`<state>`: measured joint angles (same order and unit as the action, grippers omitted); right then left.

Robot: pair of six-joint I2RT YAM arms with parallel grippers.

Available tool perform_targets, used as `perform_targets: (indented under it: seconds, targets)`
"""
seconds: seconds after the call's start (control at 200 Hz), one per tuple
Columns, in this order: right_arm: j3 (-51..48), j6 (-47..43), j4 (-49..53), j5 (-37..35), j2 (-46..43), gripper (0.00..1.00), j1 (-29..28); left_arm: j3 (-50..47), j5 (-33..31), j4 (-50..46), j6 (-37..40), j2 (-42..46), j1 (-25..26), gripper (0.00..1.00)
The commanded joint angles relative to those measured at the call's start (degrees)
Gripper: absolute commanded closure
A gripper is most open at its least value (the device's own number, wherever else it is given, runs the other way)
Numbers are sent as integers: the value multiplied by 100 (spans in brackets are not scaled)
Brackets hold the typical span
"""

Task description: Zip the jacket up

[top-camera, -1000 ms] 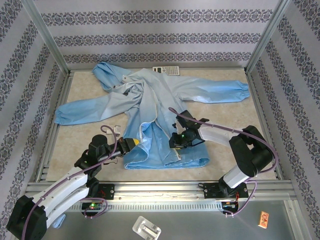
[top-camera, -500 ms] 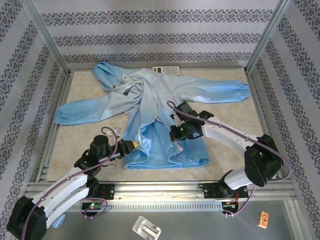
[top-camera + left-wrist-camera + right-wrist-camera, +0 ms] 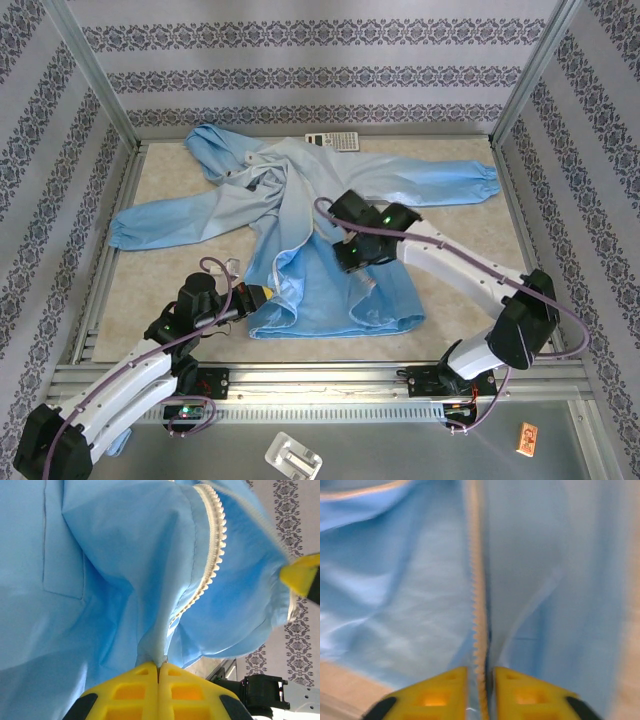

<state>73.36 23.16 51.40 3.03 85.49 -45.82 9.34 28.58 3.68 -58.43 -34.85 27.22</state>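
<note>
Right gripper (image 3: 352,252) has travelled up the front of the jacket (image 3: 300,205) toward the calculator (image 3: 332,141), leaving the hem (image 3: 335,325) it hovered over a second ago. Its arm is now stretched farther across the cloth. The lower front panels still gape in a wide V. Left gripper (image 3: 262,293) has kept its place at the hem corner farthest from the calculator on the left side.

Jacket position: spread on the table (image 3: 160,270) directly on the near side of the calculator. The collar area lies just beside the calculator, the hood (image 3: 215,145) lies to its left, and one sleeve runs out to either side. The hem is the part farthest from the calculator.

Right gripper, wrist view: the yellow fingers (image 3: 435,690) stand a little apart and straddle the pale toothed zipper strip (image 3: 476,595), which runs straight into the gap between them. Blue cloth lies on both sides.

Left gripper, wrist view: the yellow fingers are pressed together, clamped on a fold of the jacket's blue fabric. The fabric rises from between the tips. Beyond it the zipper strip curves away along the panel edge.
</note>
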Motion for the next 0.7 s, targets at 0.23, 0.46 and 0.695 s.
perform_targets:
  seconds: [0.23, 0.46, 0.695]
  targets:
    - [-1440, 1200, -1780, 1963, -1327, 57, 154, 83, -121, -245, 214, -48, -107, 100]
    - [-3255, 2044, -2014, 1596, -2405, 70, 800, 201, 20, -121, 271, -347, -104, 100]
    - [-4172, 2476, -3224, 1951, -2133, 49, 550, 226, 34, -289, 363, -374, -104, 100]
